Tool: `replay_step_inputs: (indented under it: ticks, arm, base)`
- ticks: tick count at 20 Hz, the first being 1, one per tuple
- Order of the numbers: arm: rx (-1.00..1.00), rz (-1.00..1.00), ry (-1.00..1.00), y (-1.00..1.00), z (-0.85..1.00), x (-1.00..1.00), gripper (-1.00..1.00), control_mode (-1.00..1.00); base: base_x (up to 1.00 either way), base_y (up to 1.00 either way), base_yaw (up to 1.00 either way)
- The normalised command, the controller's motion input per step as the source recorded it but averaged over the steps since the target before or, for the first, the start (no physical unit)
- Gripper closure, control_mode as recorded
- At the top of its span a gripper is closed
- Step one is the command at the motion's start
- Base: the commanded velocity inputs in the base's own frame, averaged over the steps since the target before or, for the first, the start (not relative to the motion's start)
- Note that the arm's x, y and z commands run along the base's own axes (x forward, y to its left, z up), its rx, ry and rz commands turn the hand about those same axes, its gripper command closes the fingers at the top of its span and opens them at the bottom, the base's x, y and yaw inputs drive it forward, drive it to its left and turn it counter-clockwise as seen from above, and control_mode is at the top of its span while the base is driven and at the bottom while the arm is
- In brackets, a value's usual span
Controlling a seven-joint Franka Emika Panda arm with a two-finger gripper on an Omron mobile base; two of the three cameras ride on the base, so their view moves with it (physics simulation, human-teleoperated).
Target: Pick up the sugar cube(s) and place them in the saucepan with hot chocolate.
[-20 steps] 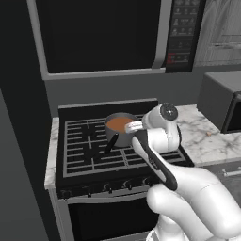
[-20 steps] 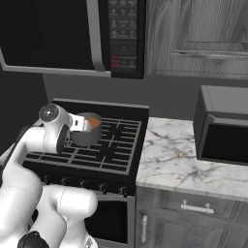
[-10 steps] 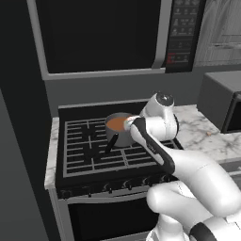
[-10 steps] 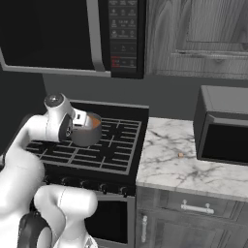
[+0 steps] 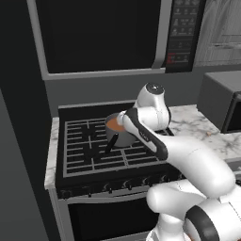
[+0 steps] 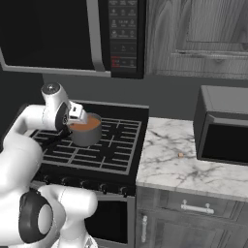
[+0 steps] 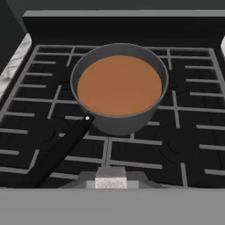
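Grey saucepan [image 7: 119, 90] of hot chocolate [image 7: 118, 85] lies ahead; the fingers seem closed on a sugar cube [image 7: 110, 181], perhaps. Release only once centred above the liquid.

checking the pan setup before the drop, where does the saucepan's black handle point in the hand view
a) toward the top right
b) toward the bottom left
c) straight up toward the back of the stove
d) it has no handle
b: in the hand view the saucepan with hot chocolate has its black handle running from the near rim down toward the bottom left over the stove grates.
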Motion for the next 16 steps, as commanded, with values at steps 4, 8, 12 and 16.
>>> replay_step_inputs:
  ticks: [4, 8, 12, 16]
  arm:
    - [0.0, 0.0, 0.0, 0.11, -0.08, 0.37, 1.0, -1.0]
    - [0.0, 0.0, 0.0, 0.0, -0.24, 0.2, 1.0, -1.0]
    - [0.0, 0.0, 0.0, 0.0, -0.2, 0.21, 1.0, -1.0]
    - [0.0, 0.0, 0.0, 0.0, -0.16, 0.18, 1.0, -1.0]
  base:
    - [0.0, 0.0, 0.0]
    - [0.0, 0.0, 0.0]
    - [0.0, 0.0, 0.0]
    - [0.0, 0.0, 0.0]
